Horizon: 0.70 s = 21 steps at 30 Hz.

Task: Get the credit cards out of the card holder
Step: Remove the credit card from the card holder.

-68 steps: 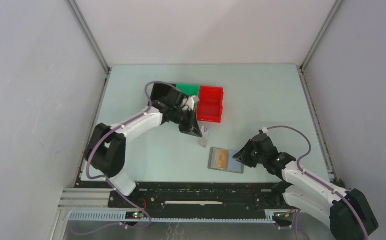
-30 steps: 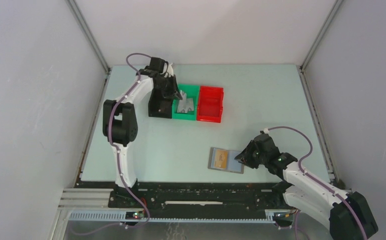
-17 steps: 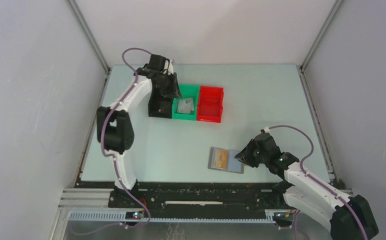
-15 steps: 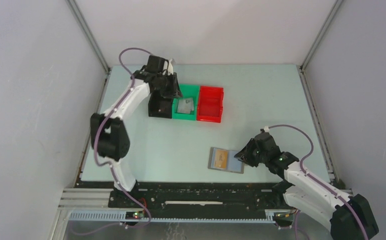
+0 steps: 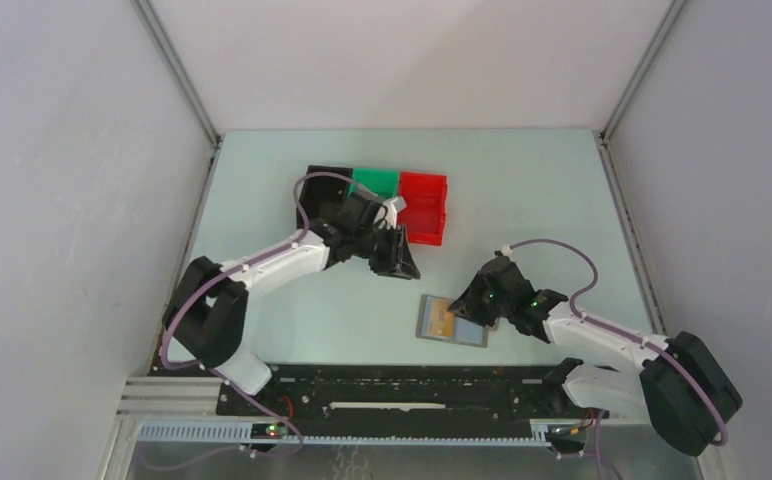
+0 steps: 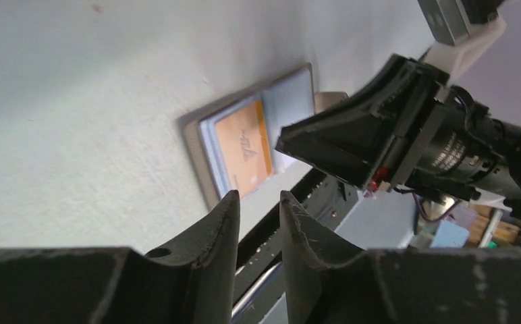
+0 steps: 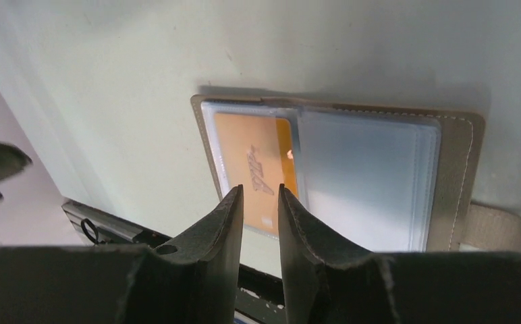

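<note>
Open card holder (image 5: pixel 454 322) lies flat on bench (image 5: pixel 532 190), orange card (image 7: pixel 254 165) inside one clear pocket. Right tool (image 7: pixel 258 197) hovers directly over that card, jaws a narrow slit, empty. Left tool (image 6: pixel 258 202) sits off holder's far-left corner, same narrow gap, empty.

Risks: nothing pins holder, so a pull prob drags it. Jaws may nip sleeve w/ card. Arms close together, could clash.

Bench's near edge is just in front of holder. Open room lies beyond it, toward red bin (image 5: pixel 422 208).
</note>
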{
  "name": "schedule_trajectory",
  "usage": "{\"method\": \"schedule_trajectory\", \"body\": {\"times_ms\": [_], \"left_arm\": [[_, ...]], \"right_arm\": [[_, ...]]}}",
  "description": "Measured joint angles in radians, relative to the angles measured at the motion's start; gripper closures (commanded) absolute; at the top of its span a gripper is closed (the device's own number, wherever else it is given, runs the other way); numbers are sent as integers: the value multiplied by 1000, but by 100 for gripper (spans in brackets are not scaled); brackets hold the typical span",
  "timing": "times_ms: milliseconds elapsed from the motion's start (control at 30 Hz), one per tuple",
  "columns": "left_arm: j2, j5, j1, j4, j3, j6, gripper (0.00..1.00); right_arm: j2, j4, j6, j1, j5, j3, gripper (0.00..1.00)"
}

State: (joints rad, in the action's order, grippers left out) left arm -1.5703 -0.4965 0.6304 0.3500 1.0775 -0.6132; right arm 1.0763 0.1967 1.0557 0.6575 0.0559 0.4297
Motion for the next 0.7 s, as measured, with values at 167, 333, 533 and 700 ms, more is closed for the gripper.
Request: {"method": "schedule_trajectory", "body": {"times_ms": [167,333,533,700], "left_arm": [[-39,-71,49,-126,-63,-71,66],[-112,-118,91,-203,-76,-106,67],[-180,-140,119,-240,-91,-114,68],[-255,-147,120,-252,-96,-113,74]], "right_arm": [[61,-35,11,0,4,0,66],[69,-39,11,0,0,0,66],[93,-57,12,0,-2,-1,66],[103,-90,18,-8,8,-19,67]]}}
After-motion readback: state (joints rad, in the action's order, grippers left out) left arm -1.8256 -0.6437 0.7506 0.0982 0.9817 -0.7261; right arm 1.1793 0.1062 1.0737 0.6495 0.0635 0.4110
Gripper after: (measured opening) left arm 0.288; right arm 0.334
